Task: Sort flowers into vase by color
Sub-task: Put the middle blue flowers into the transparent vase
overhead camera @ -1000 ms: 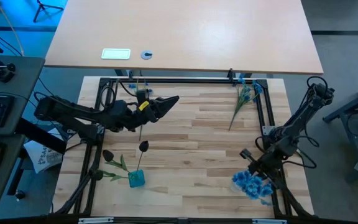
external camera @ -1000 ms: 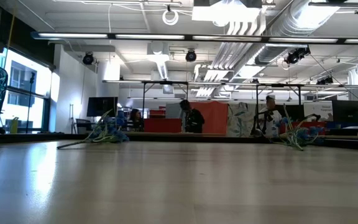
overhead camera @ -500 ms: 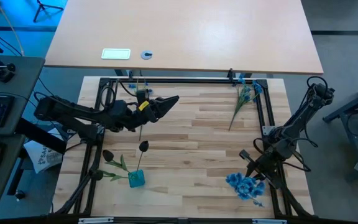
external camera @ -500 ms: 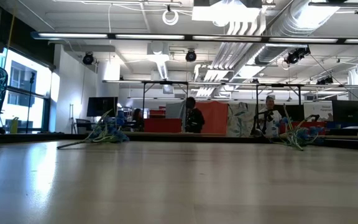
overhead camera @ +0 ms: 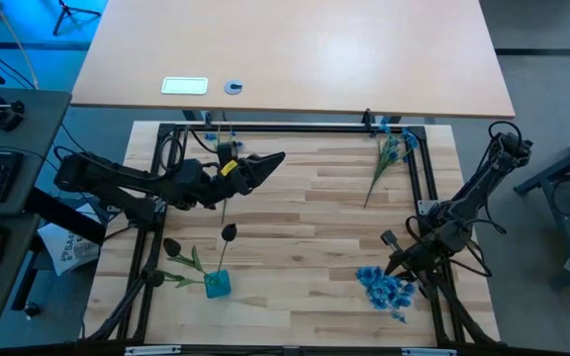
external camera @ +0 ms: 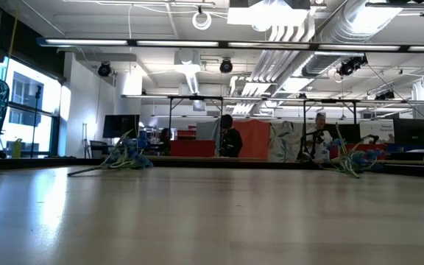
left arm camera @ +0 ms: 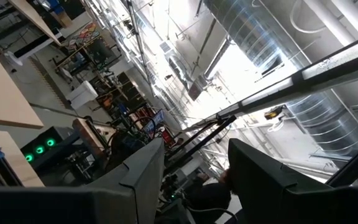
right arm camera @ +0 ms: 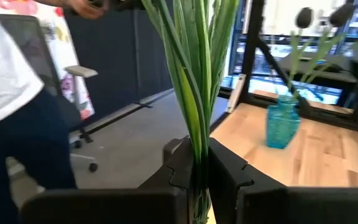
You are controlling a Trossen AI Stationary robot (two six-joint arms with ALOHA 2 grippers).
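My right gripper (overhead camera: pixel 405 261) is over the table's near right corner, shut on a bunch of blue-blossomed flowers (overhead camera: pixel 383 286). A turquoise glass vase (overhead camera: pixel 218 285) stands near the near left edge, and three leafy stems with dark buds (overhead camera: pixel 229 231) stick up out of it. It also shows in the right wrist view (right arm camera: pixel 283 125). More blue sprigs (overhead camera: pixel 391 150) lie at the far right corner. My left gripper (overhead camera: pixel 268 162) hangs open above the far left part of the table, tipped upward (left arm camera: pixel 194 186). My right gripper pinches several green stems (right arm camera: pixel 196 149) of the blue bunch between its two fingers (right arm camera: pixel 178 163), which lie across the stems. The blossom end (overhead camera: pixel 383 286) points up.
A black metal frame (overhead camera: pixel 295 127) runs round the wooden table. A few loose stems lie at the far left corner (overhead camera: pixel 211 133). A person in a white shirt (right arm camera: pixel 11 74) stands just beyond the table's near side. Bare wood lies between the vase and the right arm.
My right gripper, still shut, has swung the blue bunch toward the table's left. The blossoms now lie farther in from the right frame rail than a second ago.
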